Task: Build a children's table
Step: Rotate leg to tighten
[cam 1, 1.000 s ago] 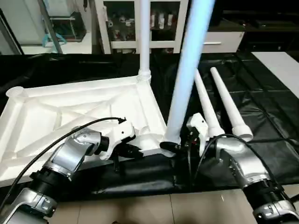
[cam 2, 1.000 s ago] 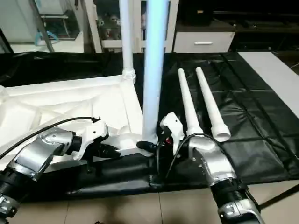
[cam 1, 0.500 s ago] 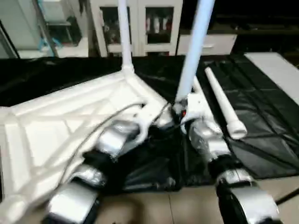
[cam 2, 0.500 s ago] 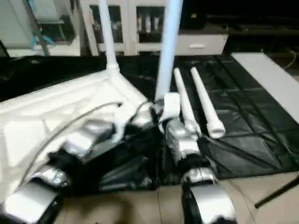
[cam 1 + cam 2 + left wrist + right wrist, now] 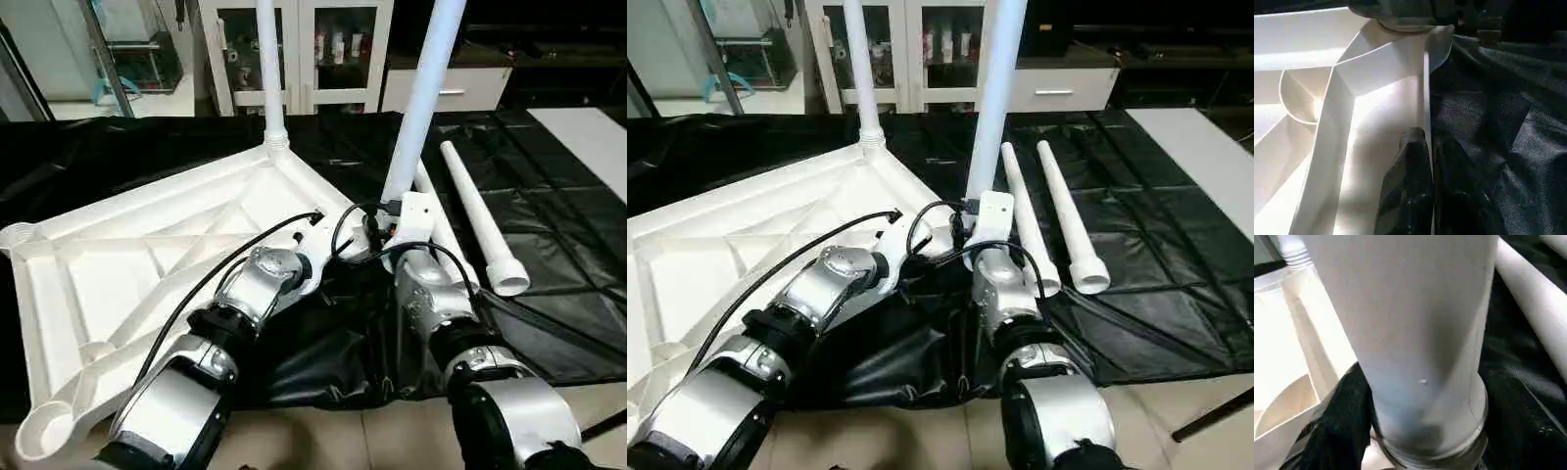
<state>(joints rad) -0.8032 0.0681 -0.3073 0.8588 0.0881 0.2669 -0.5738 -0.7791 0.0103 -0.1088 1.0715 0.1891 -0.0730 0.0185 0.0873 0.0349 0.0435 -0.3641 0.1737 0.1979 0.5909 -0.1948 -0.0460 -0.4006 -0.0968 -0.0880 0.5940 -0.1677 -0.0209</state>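
Observation:
The white tabletop (image 5: 147, 255) lies upside down on the black cover, ribs up. One leg (image 5: 266, 69) stands upright in its far corner socket. A second leg (image 5: 423, 98) stands slightly tilted at the near right corner, its base (image 5: 1425, 440) at the socket. My right gripper (image 5: 389, 223) is shut on this leg low down, a black finger (image 5: 1334, 435) on each side. My left gripper (image 5: 1427, 147) is shut on the tabletop's thin rim (image 5: 1426, 88) just beside that corner. Two loose legs (image 5: 480, 220) lie side by side to the right.
The black cover is bunched into folds (image 5: 323, 352) at the work table's front edge, under my forearms. Glass-door cabinets (image 5: 323, 49) stand behind the table. A white surface (image 5: 588, 127) adjoins the far right. Tiled floor (image 5: 921, 441) shows in front.
The view has not shifted. Both arms now reach farther forward, and the tabletop has turned on the cover, its near right corner and the held leg now farther from me.

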